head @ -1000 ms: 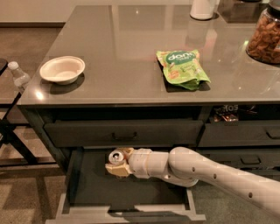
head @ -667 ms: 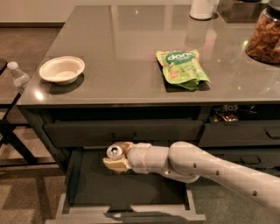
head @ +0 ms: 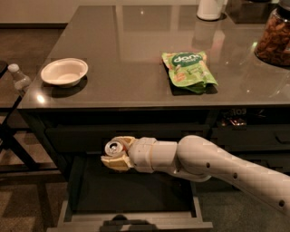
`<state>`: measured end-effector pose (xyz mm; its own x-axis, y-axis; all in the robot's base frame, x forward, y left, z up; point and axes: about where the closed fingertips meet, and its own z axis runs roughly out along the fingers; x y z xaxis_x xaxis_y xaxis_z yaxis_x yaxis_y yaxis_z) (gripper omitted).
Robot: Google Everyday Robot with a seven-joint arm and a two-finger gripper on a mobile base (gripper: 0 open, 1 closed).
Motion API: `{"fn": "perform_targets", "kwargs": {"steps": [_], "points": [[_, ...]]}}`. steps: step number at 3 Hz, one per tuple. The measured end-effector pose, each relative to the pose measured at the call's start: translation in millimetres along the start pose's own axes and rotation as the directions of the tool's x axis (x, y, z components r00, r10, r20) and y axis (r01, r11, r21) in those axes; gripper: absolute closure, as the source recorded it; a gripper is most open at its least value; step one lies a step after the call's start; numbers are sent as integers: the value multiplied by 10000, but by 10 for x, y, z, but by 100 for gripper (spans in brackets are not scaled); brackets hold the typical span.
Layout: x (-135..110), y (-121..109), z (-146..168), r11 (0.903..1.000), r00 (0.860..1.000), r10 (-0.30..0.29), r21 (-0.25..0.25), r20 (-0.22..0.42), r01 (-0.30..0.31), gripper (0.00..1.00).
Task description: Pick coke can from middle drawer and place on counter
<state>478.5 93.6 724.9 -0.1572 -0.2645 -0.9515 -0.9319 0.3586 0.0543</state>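
The coke can [head: 113,147] shows its silver top and pull tab, held between the tan fingers of my gripper [head: 116,153], which is shut on it. Can and gripper hang above the open middle drawer [head: 131,192], near its back left, just below the front edge of the counter [head: 136,50]. My white arm [head: 217,165] reaches in from the lower right across the drawer. The drawer's dark bottom lies bare beneath the can.
On the counter sit a white bowl [head: 64,71] at the left, a green snack bag [head: 188,70] in the middle, a white container [head: 211,9] and a jar of nuts [head: 274,38] at the back right. A clear plastic bottle [head: 19,78] stands left of the counter.
My gripper has risen with the can, from low in the drawer up toward the counter's front edge, and shifted slightly left.
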Motion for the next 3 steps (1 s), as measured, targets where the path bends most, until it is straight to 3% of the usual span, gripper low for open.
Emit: {"fn": "perform_targets", "kwargs": {"steps": [1,3], "points": [[-114,1,0,10000,9999,-49,-46,133,50,100],[-846,136,-219,9974,9955,-714,-96,619,721,100]]}}
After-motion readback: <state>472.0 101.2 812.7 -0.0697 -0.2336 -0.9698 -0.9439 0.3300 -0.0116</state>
